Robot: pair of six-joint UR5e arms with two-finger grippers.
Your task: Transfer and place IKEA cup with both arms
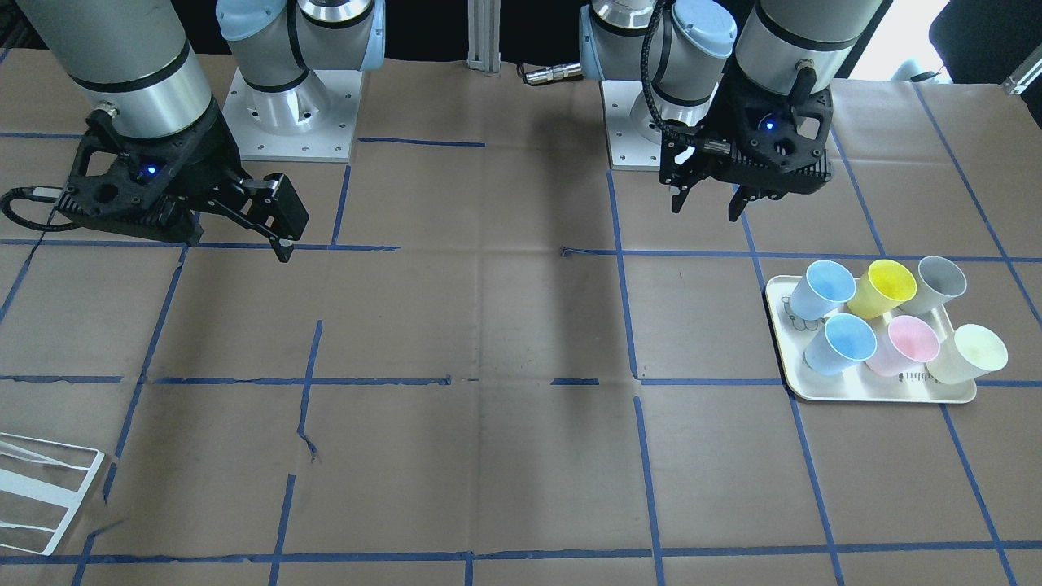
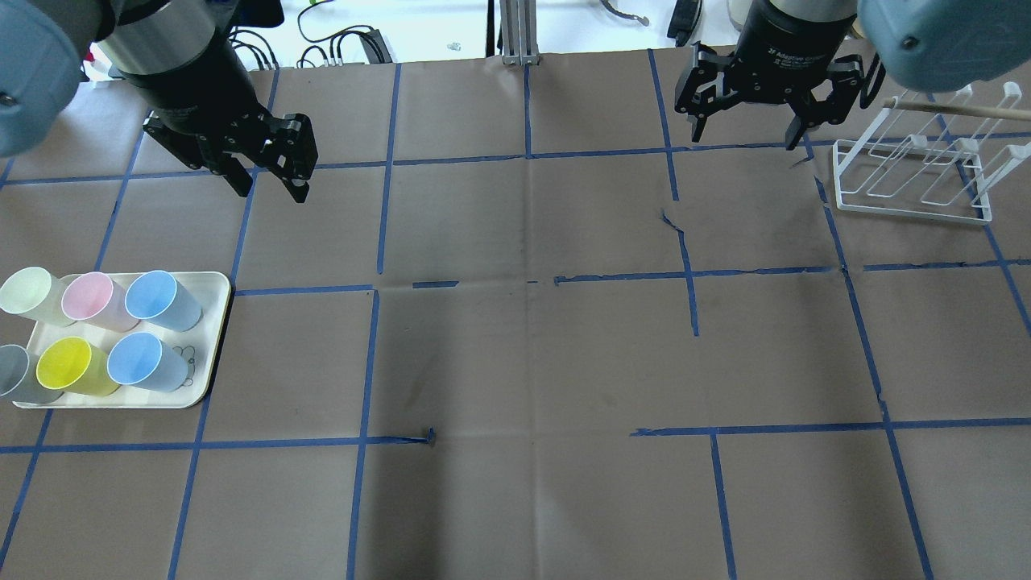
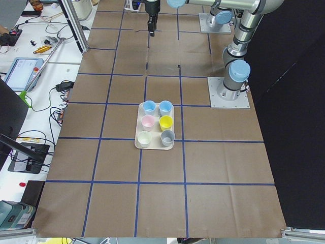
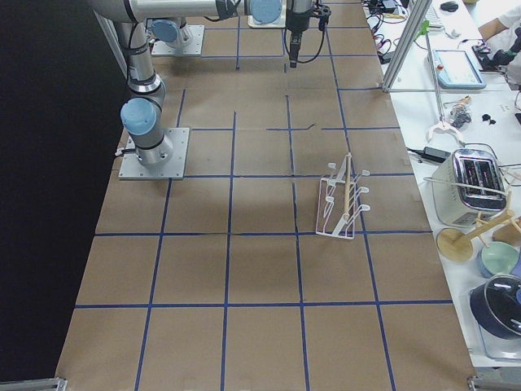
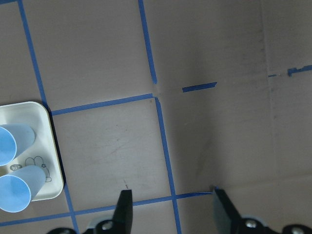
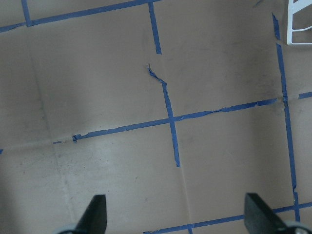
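Two pale-blue IKEA cups (image 2: 161, 300) (image 2: 145, 361) stand on a cream tray (image 2: 211, 348) at the table's left end, together with other cups. They also show in the front view (image 1: 822, 289) (image 1: 842, 343) and at the left edge of the left wrist view (image 5: 12, 144) (image 5: 14, 195). My left gripper (image 2: 270, 187) (image 1: 705, 210) is open and empty. It hangs above the table, beyond the tray and toward the middle. My right gripper (image 2: 743, 138) (image 1: 283, 240) is wide open and empty, raised over the far right part of the table.
The tray also holds a pink cup (image 2: 90, 300), a yellow cup (image 2: 72, 366), a grey cup (image 2: 16, 374) and a pale cream cup (image 2: 32, 294). A white wire rack (image 2: 910, 173) (image 4: 342, 199) stands at the far right. Brown paper with blue tape lines covers the table.
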